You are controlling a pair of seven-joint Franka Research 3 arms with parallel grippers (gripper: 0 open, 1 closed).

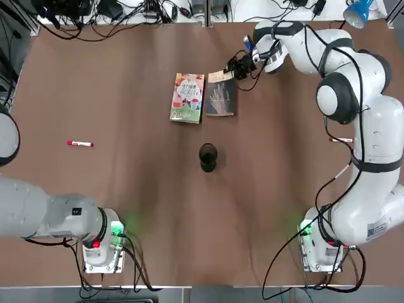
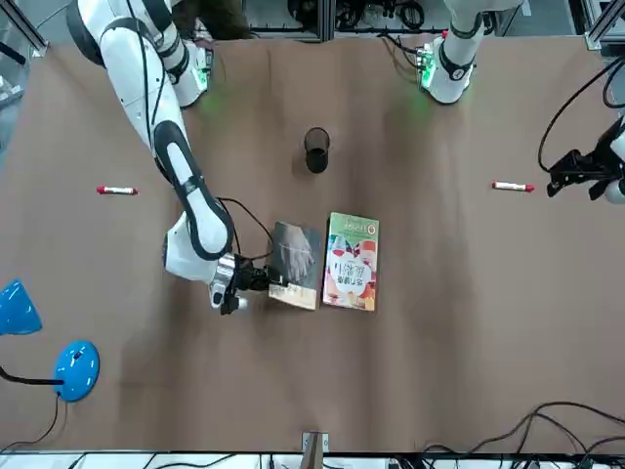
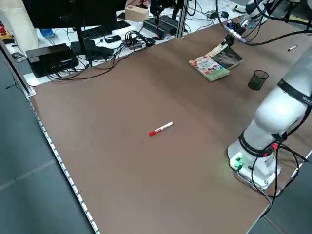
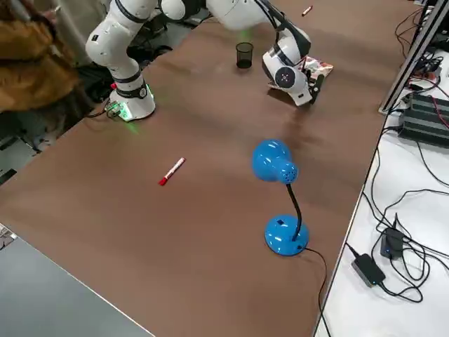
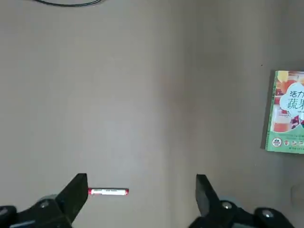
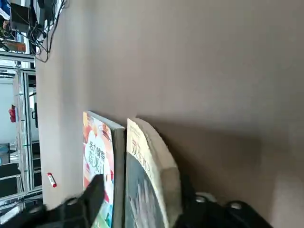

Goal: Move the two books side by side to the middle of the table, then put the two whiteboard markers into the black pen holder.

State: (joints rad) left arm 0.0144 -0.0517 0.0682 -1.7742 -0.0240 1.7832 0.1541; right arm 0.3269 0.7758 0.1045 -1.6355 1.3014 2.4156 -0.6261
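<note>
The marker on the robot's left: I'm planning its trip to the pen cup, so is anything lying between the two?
Nothing visible does. The marker lies alone on bare table, and the stretch across to the pen cup is open. The two books sit farther back, off that line.

Even overhead light falls on the brown counter (image 1: 126, 208), which shows a soft pale sheen and no hard glare. Shadows are short: one beneath the right pincer (image 2: 256, 280), one beside the black pen holder (image 1: 207, 157). Both wrist views look softly blurred.
</note>
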